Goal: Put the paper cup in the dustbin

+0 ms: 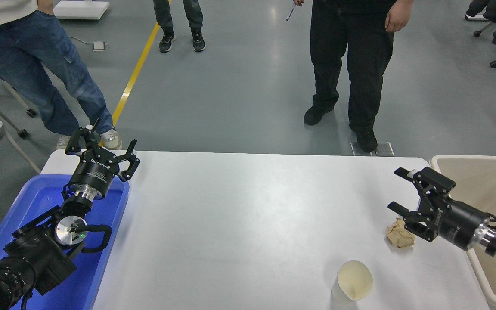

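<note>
The white paper cup (353,282) stands upright near the table's front edge, right of centre, its cream inside showing. The beige dustbin (476,160) stands against the table's right end, its tan inside showing. My right gripper (399,190) is open and empty, reaching in from the right edge over the table's right part, just above the crumpled brown paper ball (398,236) and well behind the cup. My left gripper (101,142) is open and empty, parked over the blue tray at the far left.
The blue plastic tray (111,241) lies under my left arm. People stand on the floor beyond the table's far edge: one in black (351,56), one in jeans (45,69), one farther off (179,21).
</note>
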